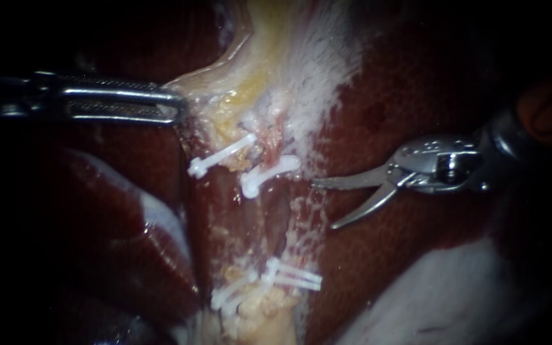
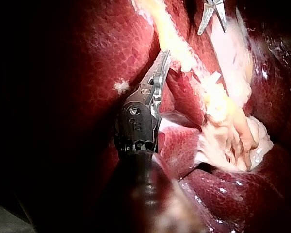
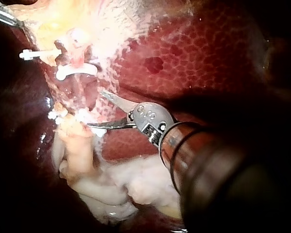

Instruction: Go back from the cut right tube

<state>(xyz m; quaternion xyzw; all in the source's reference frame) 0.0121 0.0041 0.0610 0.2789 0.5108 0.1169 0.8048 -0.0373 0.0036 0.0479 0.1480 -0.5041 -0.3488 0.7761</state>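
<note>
Nothing legible: no word, label, brand, number or sign can be read on the liver or the white clips. The right instrument carries a few tiny marks on its metal head (seen in the right wrist view, too small to make out).

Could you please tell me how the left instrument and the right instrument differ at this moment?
The left instrument has a long, straight, ridged tip; the right instrument has curved, smooth blades. The left is shut on pale tissue above the clips; the right stands open, holding nothing, apart from the clips. Both tips are bright metal.
</note>
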